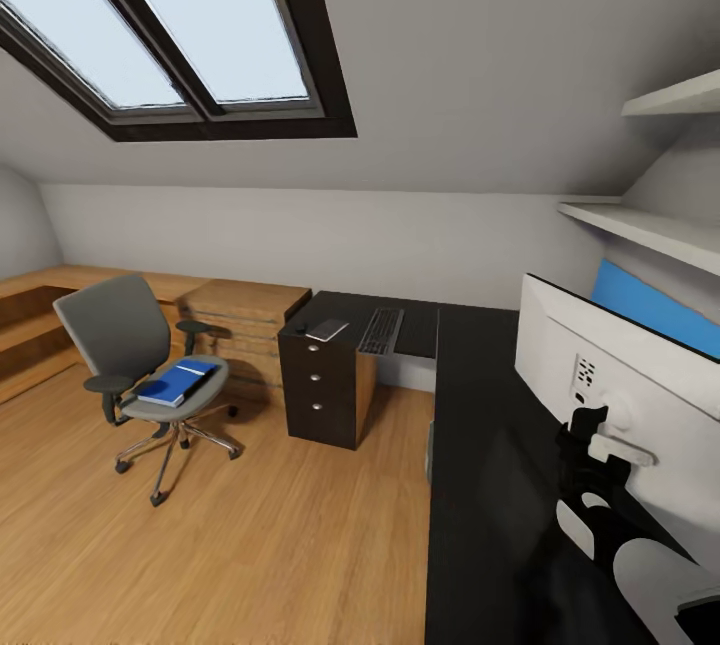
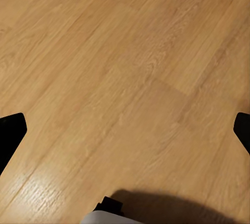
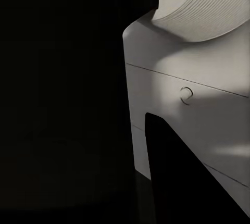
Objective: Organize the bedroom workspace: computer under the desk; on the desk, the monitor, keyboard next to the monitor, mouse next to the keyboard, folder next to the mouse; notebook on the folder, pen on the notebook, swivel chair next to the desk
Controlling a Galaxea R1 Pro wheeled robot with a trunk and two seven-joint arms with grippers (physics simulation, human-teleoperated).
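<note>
While the black desk (image 1: 480,395) runs from the middle toward 5 o'clock, the white-backed monitor (image 1: 610,385) stands on it at 4 o'clock. The grey chair (image 1: 125,345) sits at 9 o'clock with the blue folder (image 1: 180,380) on its seat. The keyboard (image 1: 381,330) lies on the desk's far end. The left gripper (image 2: 125,130) is spread wide over the wood floor (image 2: 125,67), holding nothing. I cannot tell about the right gripper.

monitor (image 1: 640,385) cut off at right edge, desk (image 1: 490,485) cut off below
</note>
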